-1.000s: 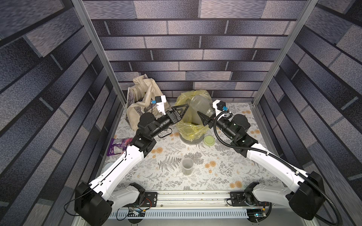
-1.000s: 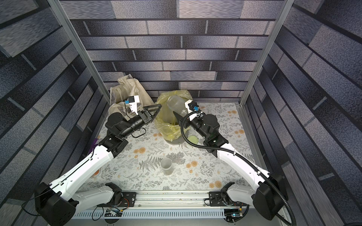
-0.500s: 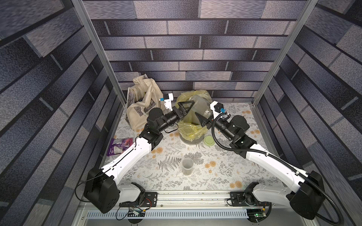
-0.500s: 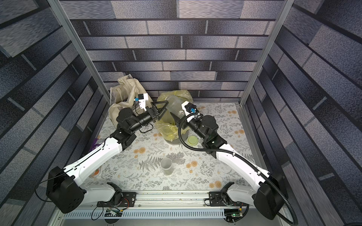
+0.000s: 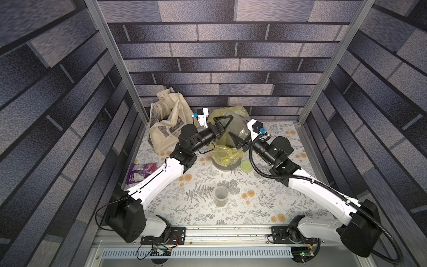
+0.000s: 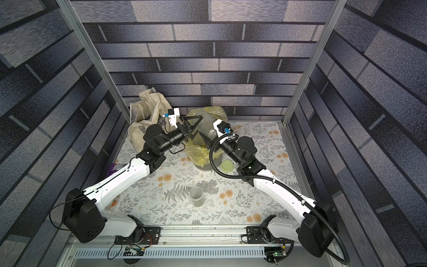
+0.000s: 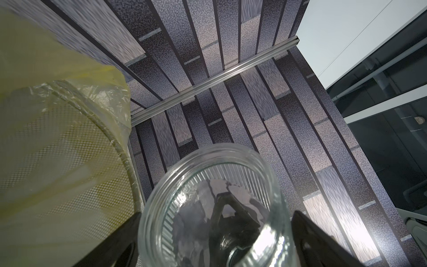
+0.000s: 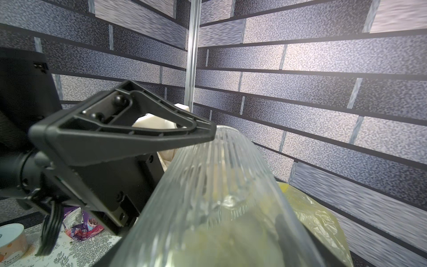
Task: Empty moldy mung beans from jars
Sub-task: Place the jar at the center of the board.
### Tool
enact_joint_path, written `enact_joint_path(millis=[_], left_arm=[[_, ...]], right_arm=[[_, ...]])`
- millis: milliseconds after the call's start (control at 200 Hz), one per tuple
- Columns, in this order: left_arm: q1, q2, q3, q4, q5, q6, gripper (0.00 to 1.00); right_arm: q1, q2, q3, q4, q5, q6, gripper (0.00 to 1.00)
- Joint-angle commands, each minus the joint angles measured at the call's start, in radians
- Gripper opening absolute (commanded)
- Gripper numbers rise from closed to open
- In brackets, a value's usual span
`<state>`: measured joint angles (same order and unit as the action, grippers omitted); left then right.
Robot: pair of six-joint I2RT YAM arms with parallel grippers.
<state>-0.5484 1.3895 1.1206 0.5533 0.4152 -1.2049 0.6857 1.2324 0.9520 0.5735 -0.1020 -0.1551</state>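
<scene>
Left fingers (image 8: 129, 138): spread wide, one on each side of the near end of the wide, ribbed clear glass jar (image 5: 239, 126). You cannot tell if they press the glass.
Right fingers (image 5: 235, 140): clamped across the jar's other end, carrying it.
Key relation: the jar's long axis runs from your right fingers toward your left wrist. What looks like its mouth faces the left wrist, so the left arm is nearer that end.
Jar's place: raised over the grey mesh bin lined with a yellow plastic bag (image 5: 227, 165), at the middle of the floral desk's (image 5: 254, 208) far edge.
Mung beans (image 5: 220, 203): none visible in the short clear jar (image 5: 221, 196) at mid-desk; none clearly visible in the held jar.
</scene>
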Motion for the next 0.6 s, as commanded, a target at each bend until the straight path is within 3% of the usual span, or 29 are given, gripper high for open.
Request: enact_joint_path(millis=[0, 466, 546, 596], left_arm=[[-0.007, 0.003, 0.037, -0.004, -0.047, 0.056, 1.0], [-0.027, 0.068, 0.056, 0.073, -0.01, -0.028, 1.0], [-0.027, 0.073, 0.056, 0.087, -0.005, -0.033, 0.98], [-0.027, 0.075, 0.056, 0.097, -0.003, -0.03, 0.91]], right_arm=[[0.01, -0.008, 0.008, 0.131, -0.021, 0.016, 0.39], [0.026, 0.089, 0.029, 0.231, -0.02, 0.027, 0.39], [0.026, 0.095, 0.027, 0.239, -0.015, 0.023, 0.39], [0.026, 0.099, 0.026, 0.237, -0.013, 0.02, 0.39]])
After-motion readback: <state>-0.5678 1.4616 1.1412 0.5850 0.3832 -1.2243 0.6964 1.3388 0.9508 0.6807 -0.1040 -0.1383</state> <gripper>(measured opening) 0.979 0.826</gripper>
